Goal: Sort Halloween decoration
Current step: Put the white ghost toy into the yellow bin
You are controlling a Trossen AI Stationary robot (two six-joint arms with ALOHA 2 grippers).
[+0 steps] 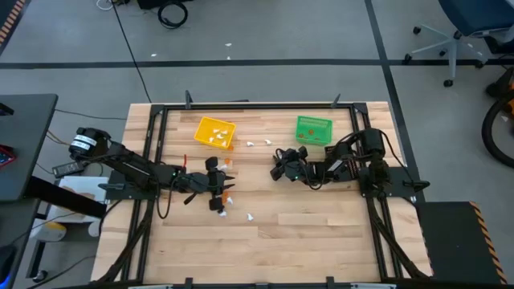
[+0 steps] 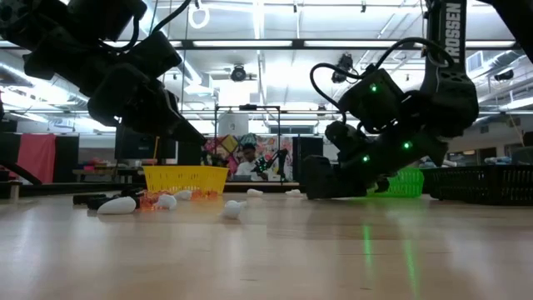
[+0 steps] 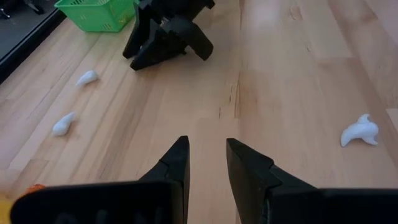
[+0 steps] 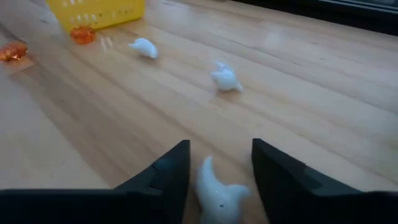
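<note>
The right gripper (image 4: 214, 171) is picking: 1 white trinket (image 4: 217, 193) is lying on the surface between its parted jaws, not yet clenched. Next, closing and lifting. The left gripper (image 3: 207, 162) is moving, jaws parted, empty.

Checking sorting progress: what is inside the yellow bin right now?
From above, the yellow bin holds a few white trinkets. Its mesh wall hides the inside in the low view, so the exact number and anything beneath them cannot be told.
</note>
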